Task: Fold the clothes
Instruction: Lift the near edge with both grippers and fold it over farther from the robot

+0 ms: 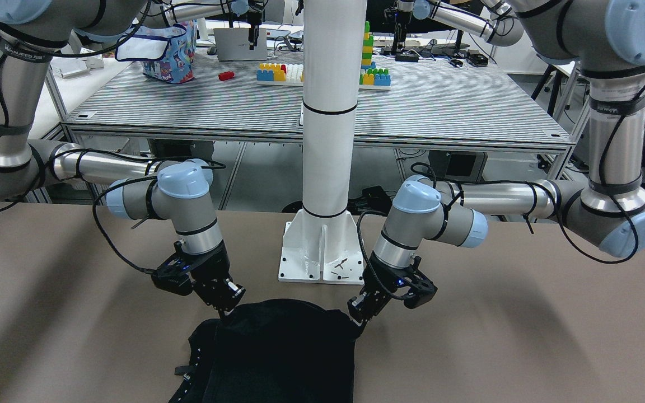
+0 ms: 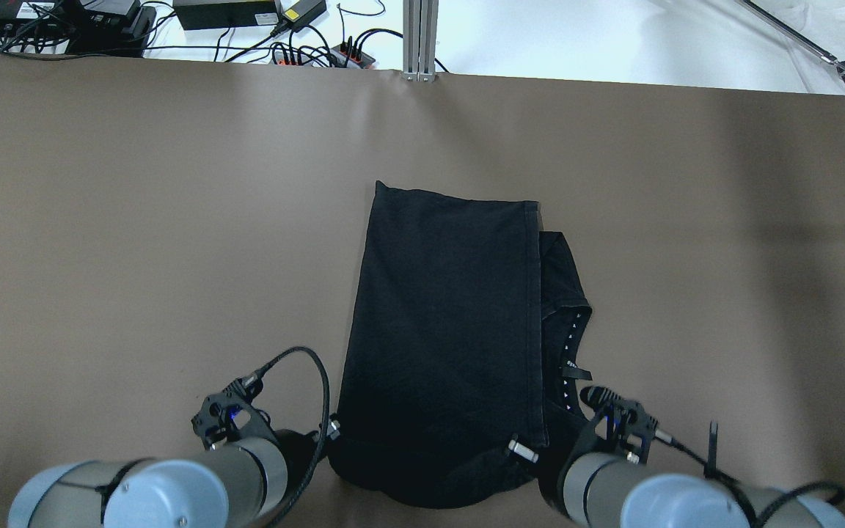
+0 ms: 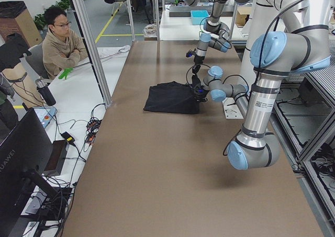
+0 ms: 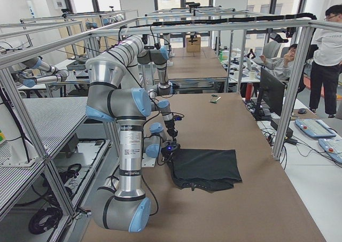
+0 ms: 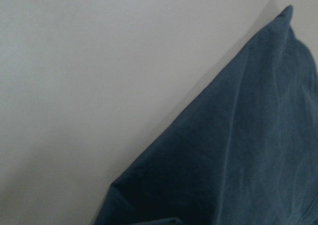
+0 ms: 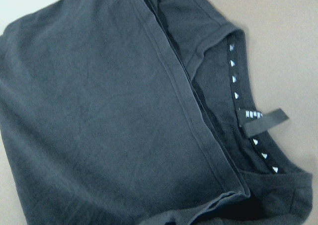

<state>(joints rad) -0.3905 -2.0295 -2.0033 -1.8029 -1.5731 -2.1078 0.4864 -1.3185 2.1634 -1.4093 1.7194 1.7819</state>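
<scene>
The clothes [image 2: 444,315] are one black fabric piece lying folded lengthwise on the brown table [image 2: 136,242]. A collar with small white marks and a tag [image 6: 261,120] shows along its right side. In the front view the clothes [image 1: 283,352] lie just before the white post's base [image 1: 319,252]. My left gripper [image 1: 359,322] pinches the near left corner, and it also shows in the overhead view [image 2: 331,429]. My right gripper [image 1: 224,312] pinches the near right corner by the collar, and it also shows in the overhead view [image 2: 524,451]. Both look shut on the fabric. The near edge is held up well off the table.
A second table behind the robot holds a colourful bag [image 1: 168,53] and toy bricks [image 1: 283,73]. Cables and power bricks [image 2: 224,15] lie beyond the far table edge. An operator [image 3: 60,43] sits at the side.
</scene>
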